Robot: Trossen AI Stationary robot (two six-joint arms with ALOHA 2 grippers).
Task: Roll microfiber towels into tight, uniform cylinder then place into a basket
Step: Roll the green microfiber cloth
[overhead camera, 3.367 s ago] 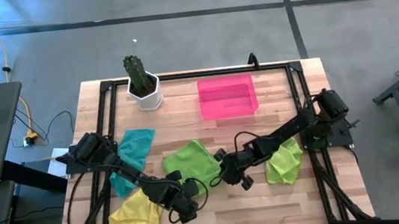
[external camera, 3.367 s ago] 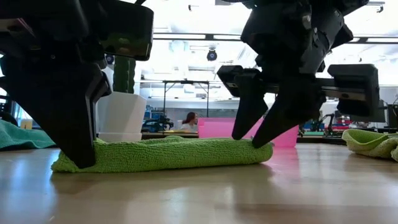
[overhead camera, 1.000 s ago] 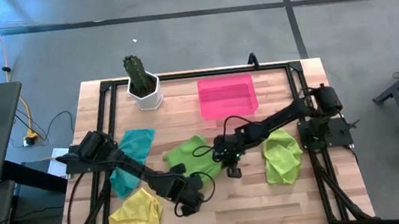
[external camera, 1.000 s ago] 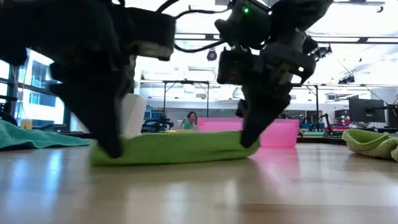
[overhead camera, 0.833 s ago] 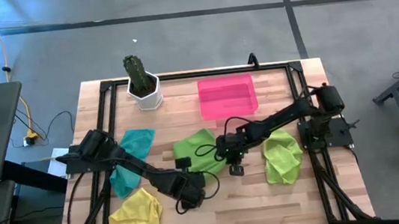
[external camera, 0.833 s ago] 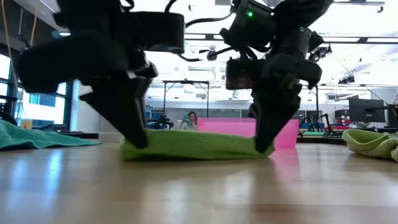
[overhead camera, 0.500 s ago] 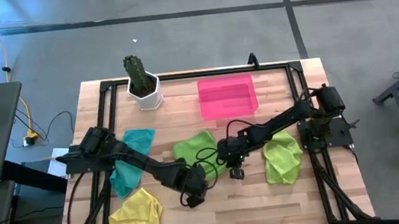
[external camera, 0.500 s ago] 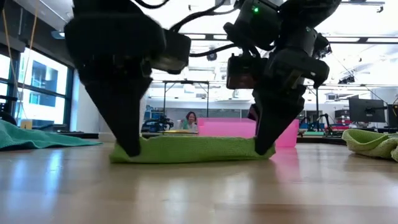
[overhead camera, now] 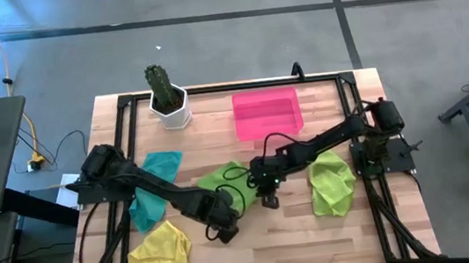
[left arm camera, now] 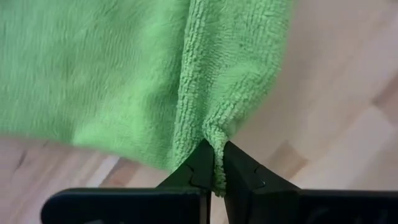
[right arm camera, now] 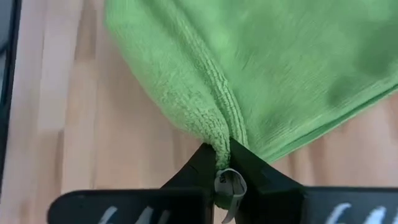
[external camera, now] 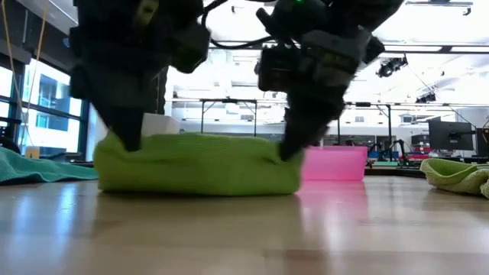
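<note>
Containers, left to right from the pink basket point(overhead camera: 268, 113): white hexagonal pot point(overhead camera: 170, 109) well to its left at the table's far edge, holding a cactus point(overhead camera: 157, 83). Basket itself shows only pink floor, no towel inside.

Towels relative to the basket: teal towel point(overhead camera: 153, 181) nearer the camera side and far left, partly under the left arm. Yellow towel point(overhead camera: 161, 247) further toward the near edge, left. Worked lime green towel point(overhead camera: 227, 185) just in front of the basket, slightly left. Second lime green towel point(overhead camera: 332, 186) in front and to the right, crumpled, untouched.

Versus a second ago: worked towel now bunched taller and narrower in the low view point(external camera: 195, 164), near edge lifted and folded up over itself instead of lying flat. Both grippers moved closer together and toward the basket.

Left arm stretched diagonally from the table's left side, left gripper point(overhead camera: 223, 214) at the towel's near-left corner, fingers point(left arm camera: 200, 168) pinched tight on the towel's folded edge point(left arm camera: 217, 106).

Right arm reaching in from the right, right gripper point(overhead camera: 264, 184) at the towel's right corner, fingers point(right arm camera: 202, 163) clamped narrow on the fold point(right arm camera: 211, 118).
</note>
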